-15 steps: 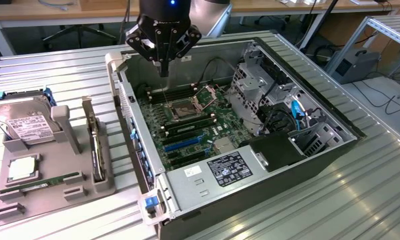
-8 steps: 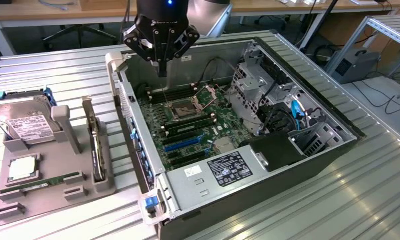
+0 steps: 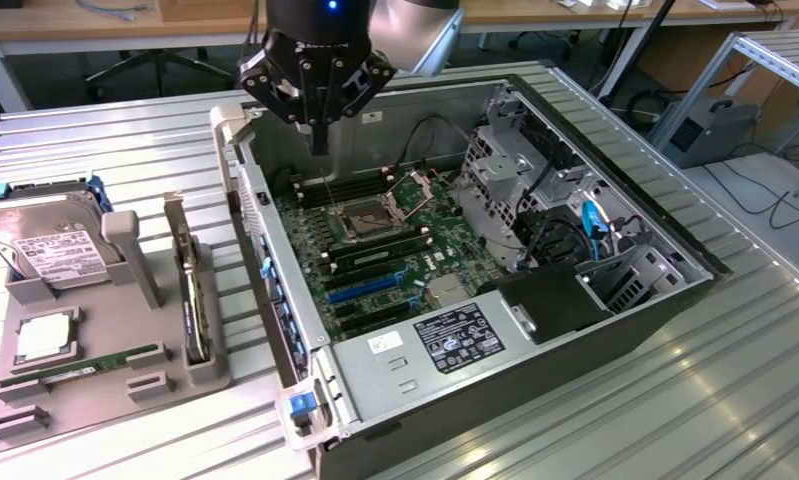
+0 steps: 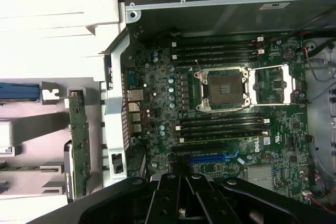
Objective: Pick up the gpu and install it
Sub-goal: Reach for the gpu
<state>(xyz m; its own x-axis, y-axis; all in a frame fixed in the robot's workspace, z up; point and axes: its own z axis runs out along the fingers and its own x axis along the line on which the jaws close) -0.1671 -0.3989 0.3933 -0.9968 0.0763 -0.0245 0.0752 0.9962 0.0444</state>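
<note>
Robotics lab, set up for computer assembly: a silver-grey and black robot arm (image 3: 372,40) hangs over a dark metal desktop computer case (image 3: 506,400) that lies open on its side on a ribbed silver metal workbench (image 3: 106,140), its green motherboard (image 3: 372,250) exposed. Beside the case, a grey plastic fixture tray (image 3: 92,385) holds loose components, among them a silver hard drive with a white label (image 3: 46,250). Behind the bench stand long wooden desks (image 3: 106,20) with the black star base of an office chair (image 3: 146,65) beneath. At the exterior view's right are an aluminium-profile frame (image 3: 773,60), a grey box (image 3: 713,125) and black cables (image 3: 773,200) on the floor.
</note>
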